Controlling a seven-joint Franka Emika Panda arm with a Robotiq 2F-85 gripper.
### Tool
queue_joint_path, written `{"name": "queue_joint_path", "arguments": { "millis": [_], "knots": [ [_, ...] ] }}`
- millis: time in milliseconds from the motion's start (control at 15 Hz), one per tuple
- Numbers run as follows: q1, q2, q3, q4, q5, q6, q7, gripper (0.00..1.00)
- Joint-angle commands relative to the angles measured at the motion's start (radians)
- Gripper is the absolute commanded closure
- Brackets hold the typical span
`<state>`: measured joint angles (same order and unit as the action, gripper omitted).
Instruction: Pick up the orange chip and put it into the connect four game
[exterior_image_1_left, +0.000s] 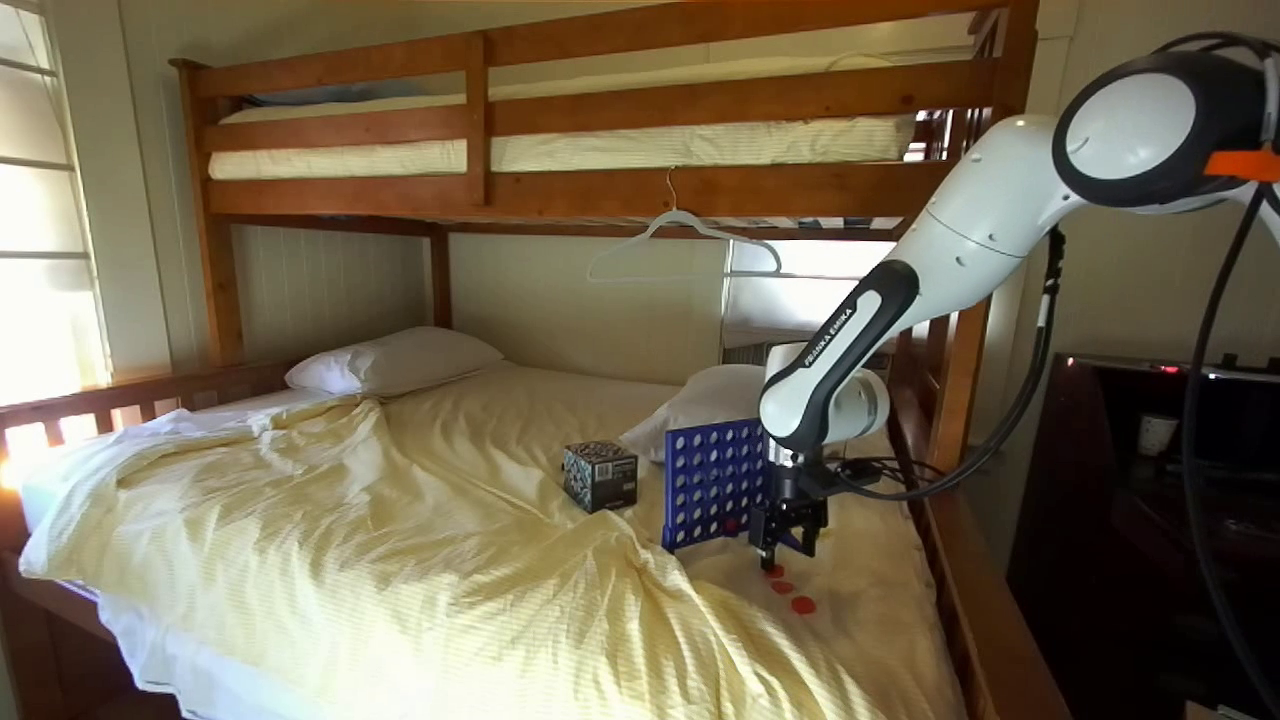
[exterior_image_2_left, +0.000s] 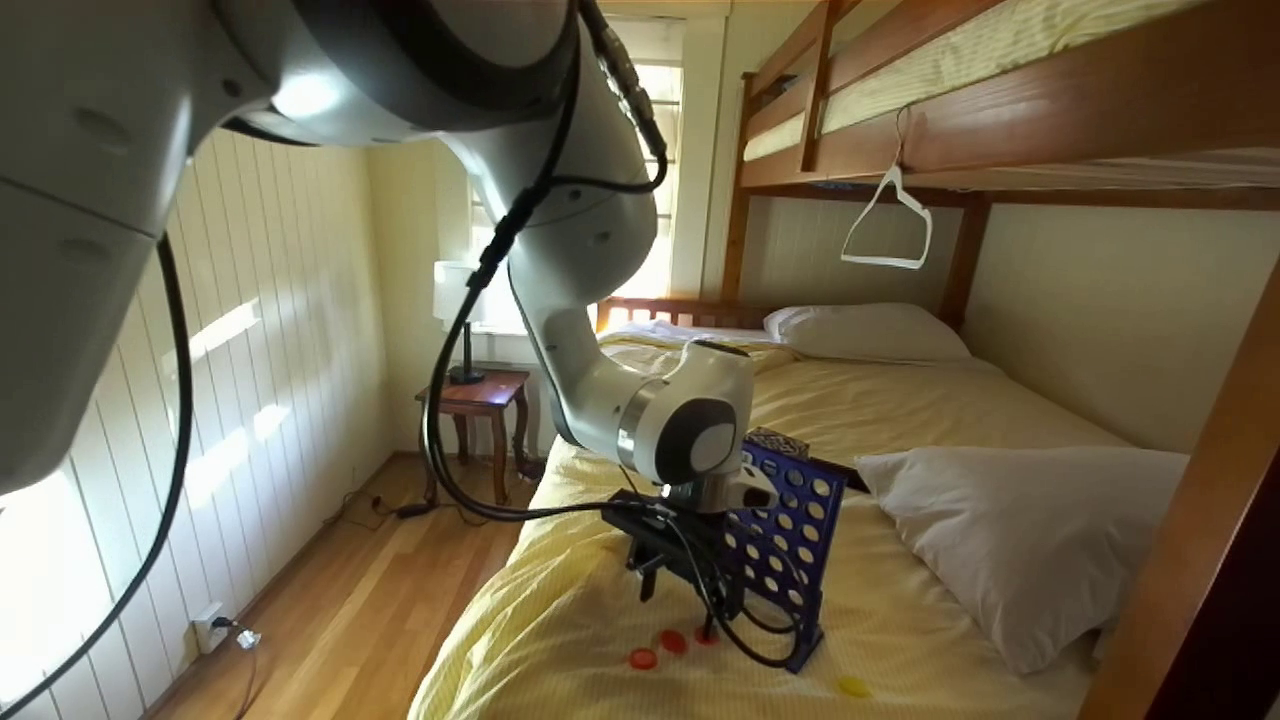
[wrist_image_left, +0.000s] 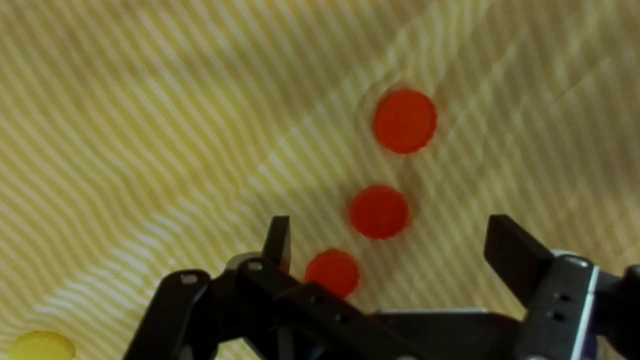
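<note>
Three flat, orange-red round plastic chips (wrist_image_left: 379, 212) with finely scalloped rims lie near one another, gaps between, on the worktop (wrist_image_left: 150, 125), a soft, creased, pale yellow striped cloth. Wrist view, middle chip taken as dial centre: one neighbour between 12 and 1 o'clock; the other at 7 o'clock, lower edge partly covered. Bright yellow round chip (wrist_image_left: 42, 346) at 8 o'clock, well apart, cut by the frame.

Black, blocky, square-ended fingers (wrist_image_left: 517, 257): released, spread wide, pointing down at the cloth. In the wrist view one stands between 8 and 9 o'clock of the middle chip, the other between 3 and 4; that chip shows in the gap.

Dark blue plastic connect four game (exterior_image_1_left: 705, 482), a thin, rigid grid panel with rows of round holes, stands upright on the same cloth in both exterior views. In an exterior view it is at 10 o'clock from the fingers, near them. In an exterior view one of the fingers (exterior_image_2_left: 708, 625) overlaps the chip nearest the game; contact cannot be judged from that angle.

In an exterior view: dark cardboard cube box (exterior_image_1_left: 600, 478), mottled mosaic print, 9 o'clock of the game; crumpled pale yellow bed cover (exterior_image_1_left: 400, 560), ridged folds, between 8 and 9. Plump white cloth pillow (exterior_image_2_left: 1030, 540): 3 o'clock of the game in an exterior view.
</note>
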<state>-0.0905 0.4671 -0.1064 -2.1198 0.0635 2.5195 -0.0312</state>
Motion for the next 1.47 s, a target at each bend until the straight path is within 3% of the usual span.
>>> {"name": "queue_joint_path", "arguments": {
  "millis": [0,333,467,533,667,733,867,933,1000,1067,1133,1200,1400],
  "knots": [
    [-0.020,0.054,0.018,0.041,0.004,0.030,-0.001,0.00],
    [-0.034,0.089,0.033,0.058,0.016,0.060,-0.005,0.00],
    [-0.039,0.096,0.038,0.063,0.017,0.057,-0.009,0.17],
    [-0.040,0.101,0.039,0.067,0.015,0.055,-0.008,0.34],
    [-0.043,0.107,0.044,0.071,0.016,0.053,-0.009,0.42],
    [-0.043,0.109,0.044,0.071,0.014,0.052,-0.008,0.43],
    [-0.041,0.113,0.043,0.072,0.013,0.053,-0.004,0.17],
    [-0.041,0.115,0.043,0.073,0.013,0.053,-0.004,0.16],
    [-0.041,0.117,0.044,0.075,0.014,0.054,-0.004,0.10],
    [-0.041,0.119,0.044,0.077,0.014,0.054,-0.004,0.11],
    [-0.042,0.121,0.044,0.080,0.014,0.055,-0.004,0.23],
    [-0.042,0.122,0.045,0.081,0.016,0.058,-0.004,0.28],
    [-0.048,0.121,0.051,0.085,0.027,0.062,-0.006,0.18]
  ]
}}
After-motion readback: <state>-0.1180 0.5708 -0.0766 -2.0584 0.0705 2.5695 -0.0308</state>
